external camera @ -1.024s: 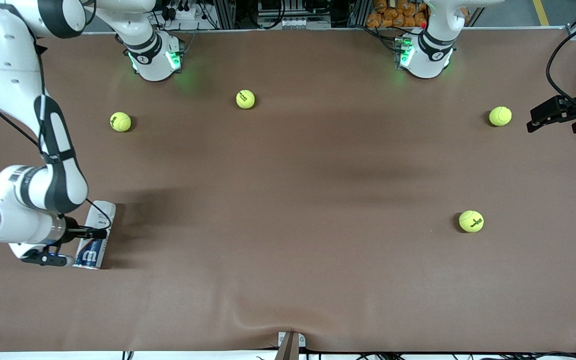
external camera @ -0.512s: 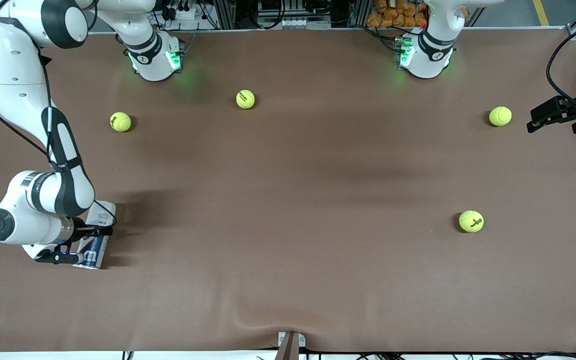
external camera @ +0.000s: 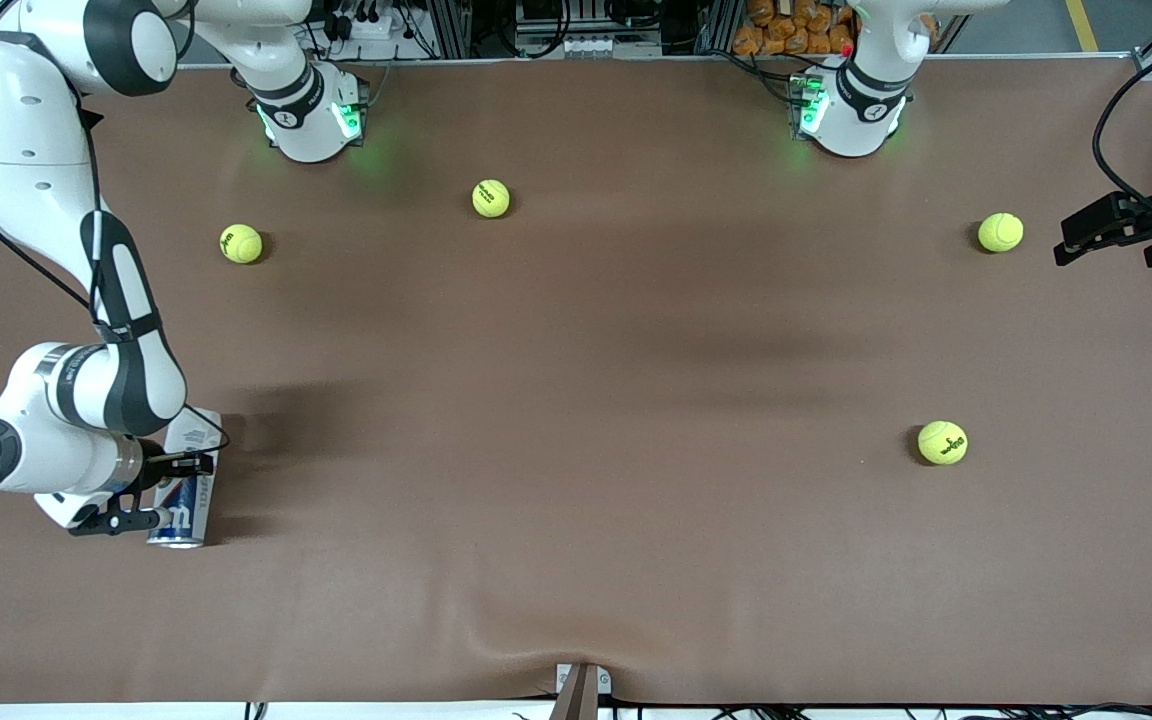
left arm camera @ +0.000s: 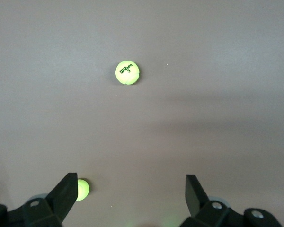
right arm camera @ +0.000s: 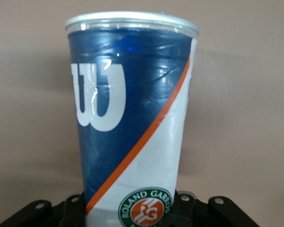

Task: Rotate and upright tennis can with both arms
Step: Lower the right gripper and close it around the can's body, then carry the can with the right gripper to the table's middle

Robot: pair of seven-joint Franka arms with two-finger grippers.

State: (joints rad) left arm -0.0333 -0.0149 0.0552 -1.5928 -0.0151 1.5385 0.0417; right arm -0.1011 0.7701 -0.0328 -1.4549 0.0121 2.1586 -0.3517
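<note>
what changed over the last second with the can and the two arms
The right gripper closed on the tennis can, which shifted slightly toward the front camera and now looks shorter, one end apparently starting to lift. The left gripper waits open at its end of the table. The four tennis balls stayed put.

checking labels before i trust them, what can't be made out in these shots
- Tennis can, front view: its middle is covered by the right tool and wrist, so the contact cannot be seen.
- Tennis can, right wrist view: its white end is cut off by the picture's edge.
- Left tool, front view: the arm is cut off by the picture's edge.
- Tennis ball, left wrist view: half hidden by a finger.
</note>
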